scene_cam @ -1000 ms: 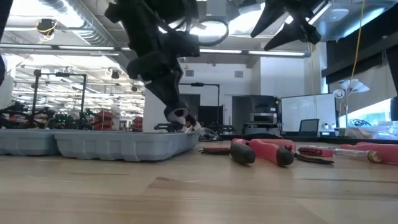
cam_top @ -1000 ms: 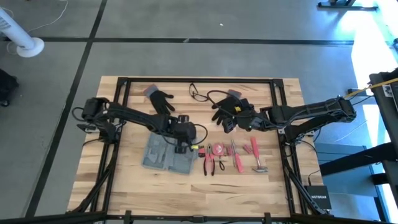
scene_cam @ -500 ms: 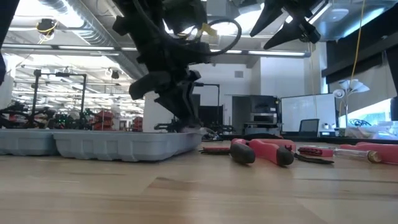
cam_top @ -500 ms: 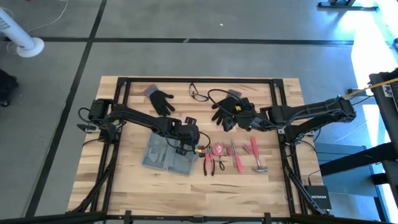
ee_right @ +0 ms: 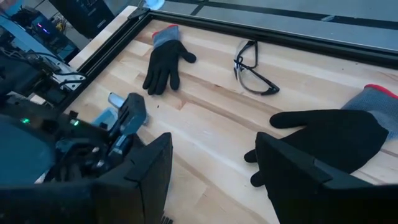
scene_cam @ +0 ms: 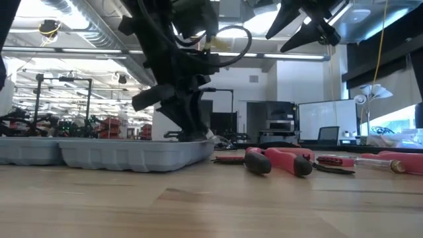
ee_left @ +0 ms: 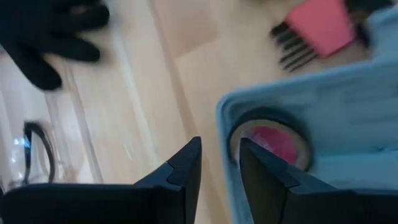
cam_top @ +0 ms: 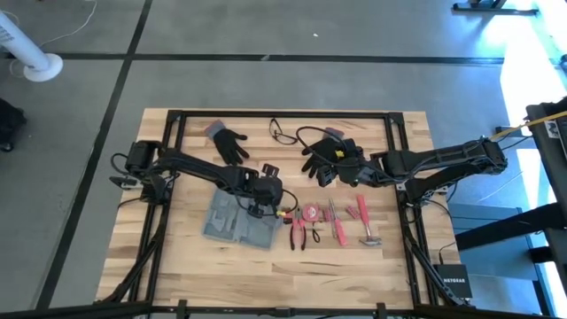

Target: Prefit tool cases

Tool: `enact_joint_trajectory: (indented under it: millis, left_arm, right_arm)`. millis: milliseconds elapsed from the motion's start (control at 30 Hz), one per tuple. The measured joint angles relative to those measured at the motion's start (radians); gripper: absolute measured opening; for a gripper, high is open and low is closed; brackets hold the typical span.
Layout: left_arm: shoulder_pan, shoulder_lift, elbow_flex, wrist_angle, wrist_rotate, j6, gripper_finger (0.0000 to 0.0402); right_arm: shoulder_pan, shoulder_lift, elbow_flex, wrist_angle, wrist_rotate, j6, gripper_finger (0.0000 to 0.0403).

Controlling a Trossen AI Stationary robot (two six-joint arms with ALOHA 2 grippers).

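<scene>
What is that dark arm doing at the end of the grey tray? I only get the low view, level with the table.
Observer: From above, that is the left gripper, at the right end of the case, close to the pliers.
Operator: Is anything in the case there?
Observer: The left wrist view shows a round red thing in a corner recess. The gripper is open, with the case's wall between its fingers.
Operator: And the other arm, up top?
Observer: The right gripper hangs open by a black glove, with glasses lying beyond it.
</scene>
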Motion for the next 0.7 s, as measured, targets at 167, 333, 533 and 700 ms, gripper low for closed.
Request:
enact_joint_trajectory:
  millis: [167,333,533,700]
  left_arm:
    - [-0.019,-0.005,0.024,0.01,0.003,-0.006,0.0091]
    - [-0.02,-0.005,0.039,-0.012,-0.041,0.013,0.0088]
    - [-0.006,-0.058,0.043,-0.146,-0.005,-0.156,0.0019]
    - [0.018,-0.198,-0.162,-0.13,0.063,-0.432,0.0002]
  right_arm:
    - [0.0,0.0,0.0,-0.002,0.002,0.0,0.022]
    - [0.0,0.0,0.0,0.0,-0.008,0.0,0.0219]
    - [0.001,0.071,-0.006,0.067,-0.115,0.018,0.01]
    - [0.001,0.216,-0.091,0.436,-0.284,0.019,0.0014]
